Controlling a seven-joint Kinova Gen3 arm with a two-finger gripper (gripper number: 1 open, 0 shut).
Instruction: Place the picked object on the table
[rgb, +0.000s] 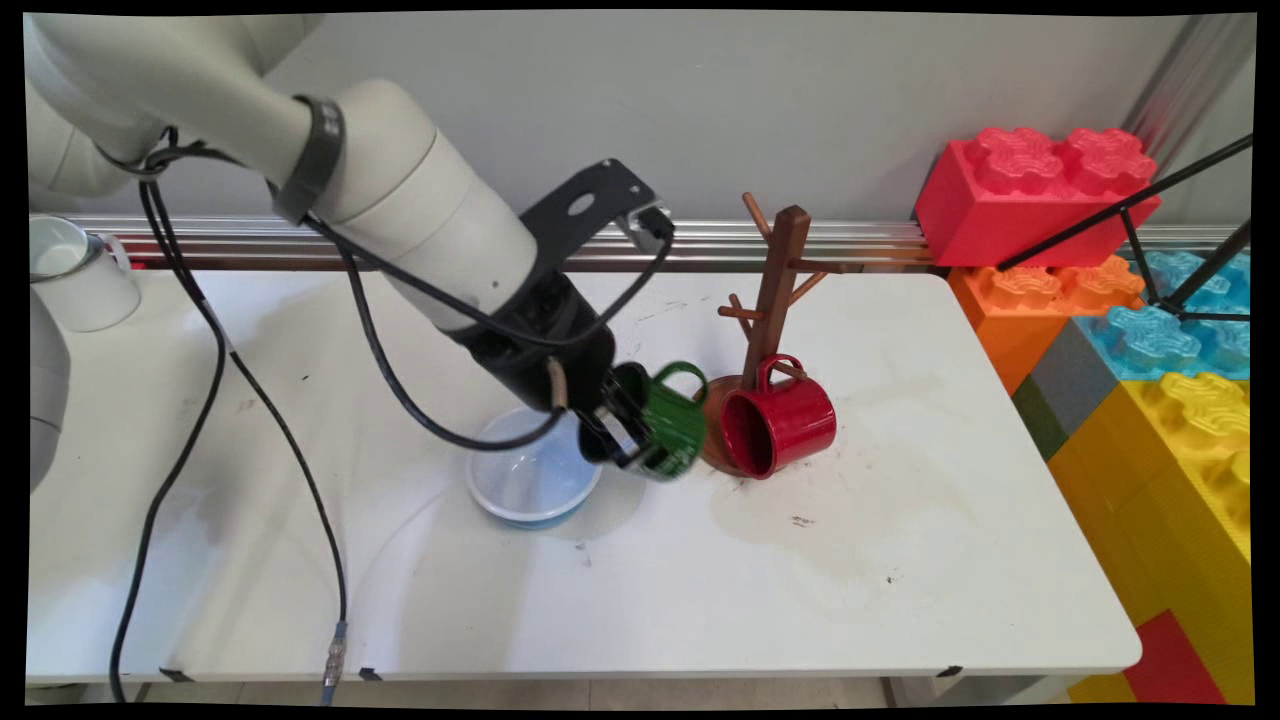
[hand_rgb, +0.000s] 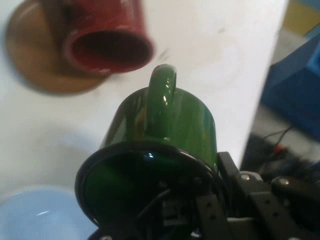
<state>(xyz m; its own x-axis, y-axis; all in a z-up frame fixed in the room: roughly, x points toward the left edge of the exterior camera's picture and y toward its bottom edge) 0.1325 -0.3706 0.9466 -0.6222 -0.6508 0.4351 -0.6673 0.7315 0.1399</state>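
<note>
My gripper (rgb: 632, 432) is shut on the rim of a green mug (rgb: 662, 420), held on its side above the table with its handle up. In the hand view the green mug (hand_rgb: 160, 150) fills the middle, its dark rim against my gripper (hand_rgb: 200, 210). Just right of it a red mug (rgb: 778, 422) hangs by its handle from a low peg of the brown wooden mug tree (rgb: 778, 290), whose round base (rgb: 715, 425) rests on the table. The red mug (hand_rgb: 107, 42) shows its open mouth in the hand view. A light blue bowl (rgb: 535, 482) sits under and left of the green mug.
A white mug (rgb: 75, 272) stands at the table's far left. Big toy bricks, red (rgb: 1035, 195), orange, blue and yellow (rgb: 1190, 450), are stacked past the table's right edge. A black cable (rgb: 260, 400) hangs from the arm down across the left side of the table.
</note>
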